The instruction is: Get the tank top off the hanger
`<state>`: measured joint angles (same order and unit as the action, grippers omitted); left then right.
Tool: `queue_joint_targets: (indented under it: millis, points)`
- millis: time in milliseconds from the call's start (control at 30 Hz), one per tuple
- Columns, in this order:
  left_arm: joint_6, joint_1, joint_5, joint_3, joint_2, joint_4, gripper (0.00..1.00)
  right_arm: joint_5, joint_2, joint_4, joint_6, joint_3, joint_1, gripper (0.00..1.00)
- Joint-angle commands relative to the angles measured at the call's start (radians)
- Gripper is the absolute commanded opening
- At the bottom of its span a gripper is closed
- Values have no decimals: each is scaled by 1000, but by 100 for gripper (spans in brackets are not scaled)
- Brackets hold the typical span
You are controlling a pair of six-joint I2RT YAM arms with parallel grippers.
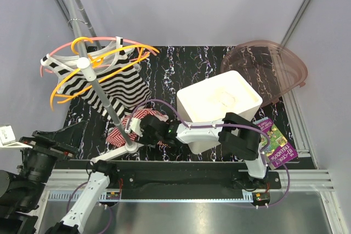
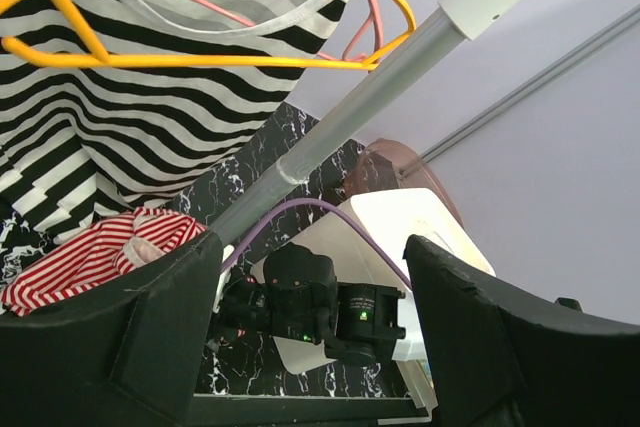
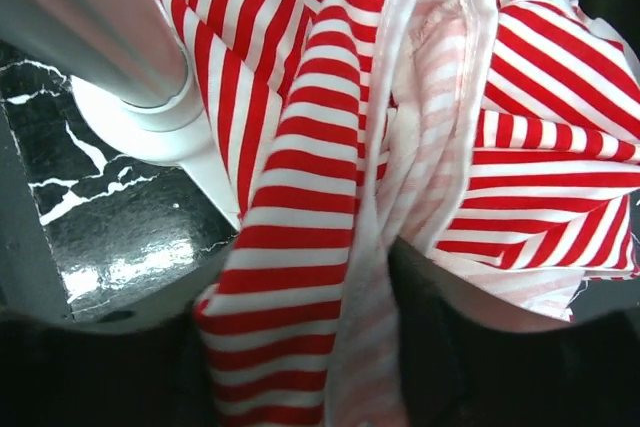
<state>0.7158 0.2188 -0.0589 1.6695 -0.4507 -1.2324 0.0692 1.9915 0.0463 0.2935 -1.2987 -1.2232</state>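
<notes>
**B/W tank top on hanger; right arm is down in the red one**

- The black-and-white tank top (image 1: 104,83) hangs high on the pole (image 1: 104,100), well above the table (image 1: 186,64).
- It looks threaded on the pink hanger (image 1: 101,38). The orange hanger (image 2: 200,61) in front of it looks bare.
- My read on why it stays up: the straps loop over the hanger arms, so each strap has to slide off an arm end.
- Orientation: straps up at the hanger, hem down toward the table. The long axis runs roughly along the pole, and the fabric drapes to one side of it.
- The left end effector (image 2: 312,247) is wide with nothing between the fingers. It points level from beside the pole and isn't touching the fabric. It looks staged for a grab at the lower edge.
- The right end effector (image 1: 143,130) is low at the pole base (image 3: 150,117), buried in a red-striped garment (image 3: 300,147) heaped on the table.
- A fold of that garment sits between the right fingers. It's not clamped yet.
- The red piece is off any hanger. Judging by that, the hung top is the remaining job.
</notes>
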Motion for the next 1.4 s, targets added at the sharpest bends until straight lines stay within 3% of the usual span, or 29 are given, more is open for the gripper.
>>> queue_joint_targets:
  millis: [0,33,133,167,267,633,867,1167,1367]
  points:
    - [45,5,-27,-26,17,16,76,98,-10,-69,3,-10,22,51]
    - [51,5,-28,-31,21,17,76,98,-25,-69,3,-7,22,40]
    - [74,7,-45,-54,47,16,75,107,-81,-69,-11,15,21,22]
    - [80,7,-53,-60,59,19,75,112,-97,-69,-17,27,21,12]
    - [106,7,-62,-99,75,25,75,112,-175,-57,-39,47,22,0]
    - [123,7,-68,-204,78,129,74,49,-519,88,-163,41,21,0]
    - [132,8,-56,-277,70,194,74,38,-667,197,-226,-51,22,0]
    - [111,8,-33,-306,26,238,75,196,-807,276,-281,-109,21,0]
    - [117,8,-27,-313,7,249,74,412,-838,337,-255,-181,59,0]
